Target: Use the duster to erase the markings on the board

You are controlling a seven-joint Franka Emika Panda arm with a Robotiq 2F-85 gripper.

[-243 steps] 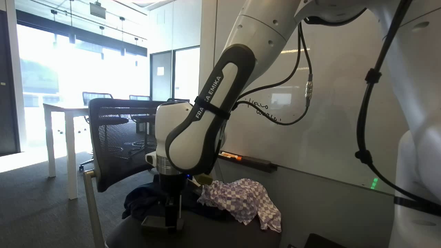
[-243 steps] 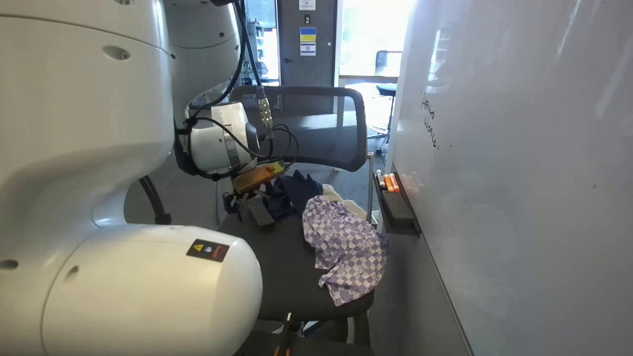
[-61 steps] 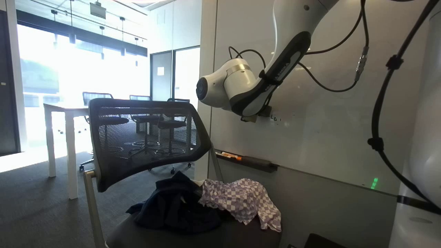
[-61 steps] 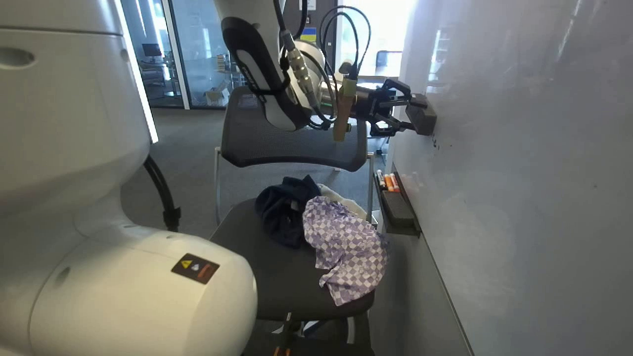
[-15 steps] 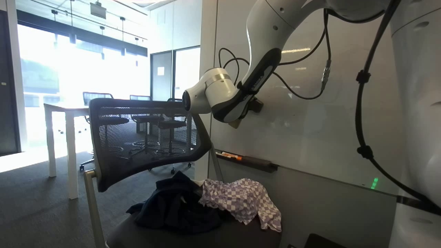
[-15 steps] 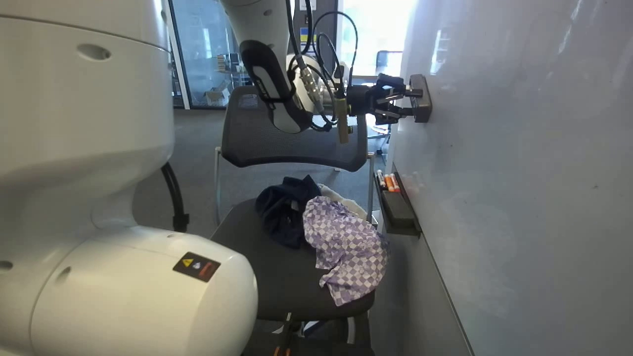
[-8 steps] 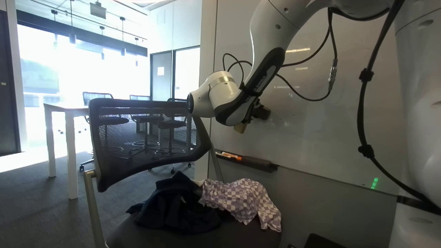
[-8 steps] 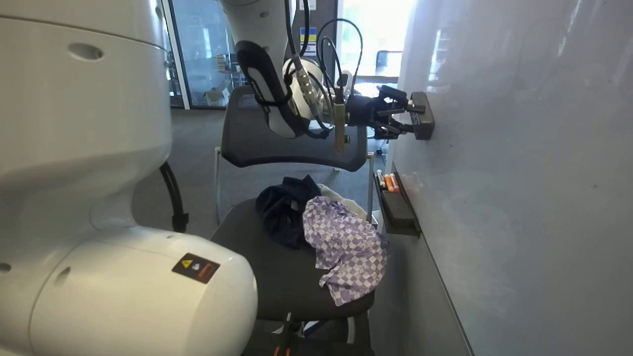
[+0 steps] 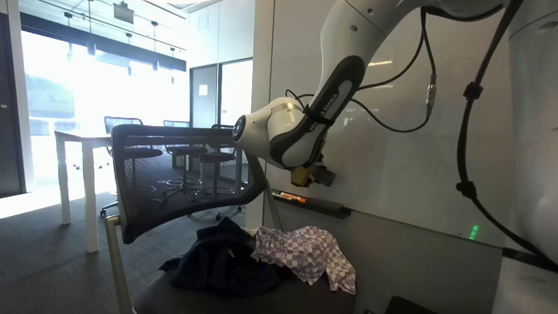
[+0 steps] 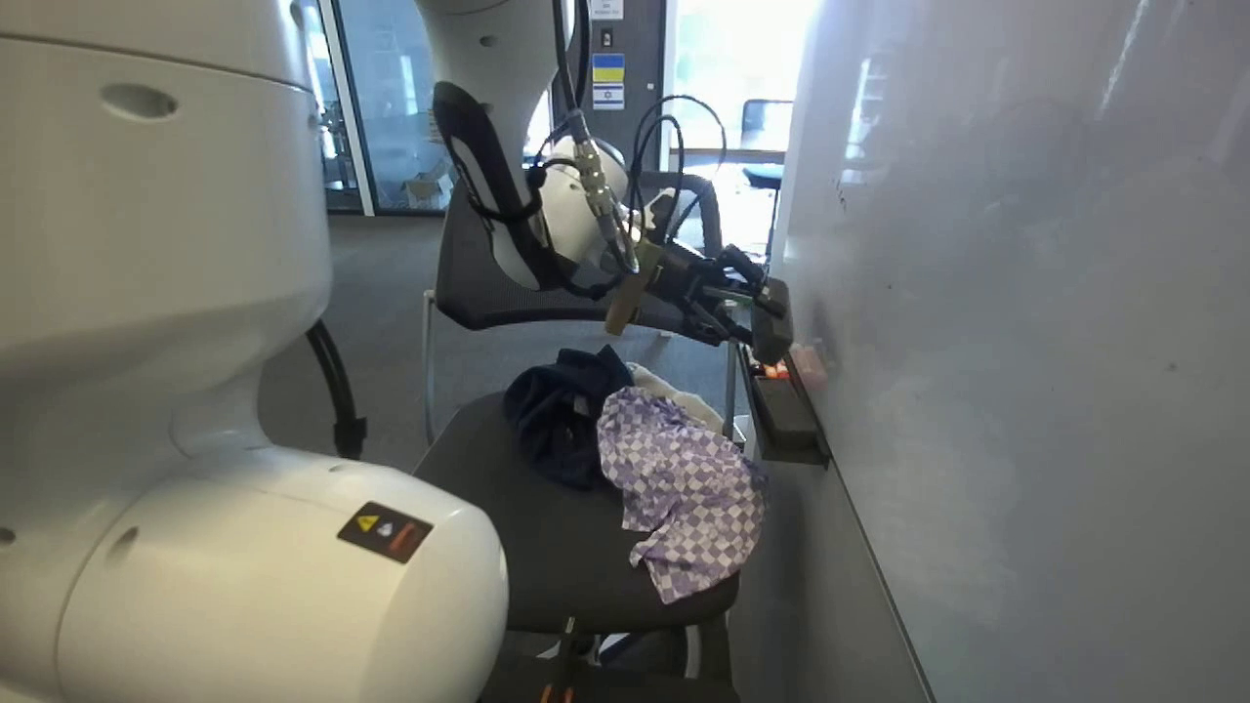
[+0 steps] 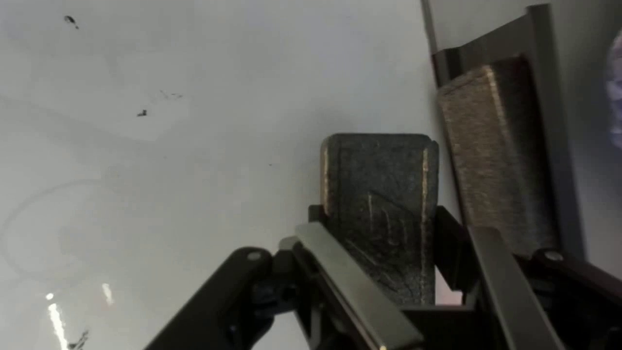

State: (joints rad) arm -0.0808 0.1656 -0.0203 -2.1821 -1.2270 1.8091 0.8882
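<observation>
Upward since the earlier frame I've brought the duster [image 10: 774,332], gripped between my jaws; it shows right of centre in an exterior view, just above the tray [image 10: 793,455]; small dark specks [image 11: 142,113] dot the board [image 11: 233,121] at upper left in the wrist view.

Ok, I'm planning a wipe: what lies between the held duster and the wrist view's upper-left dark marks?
In the wrist view, whiteboard lies between duster and marks, bare but for tiny specks.

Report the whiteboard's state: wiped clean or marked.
Marked, not wholly clean: small dark traces show on the whiteboard in the wrist view.
</observation>
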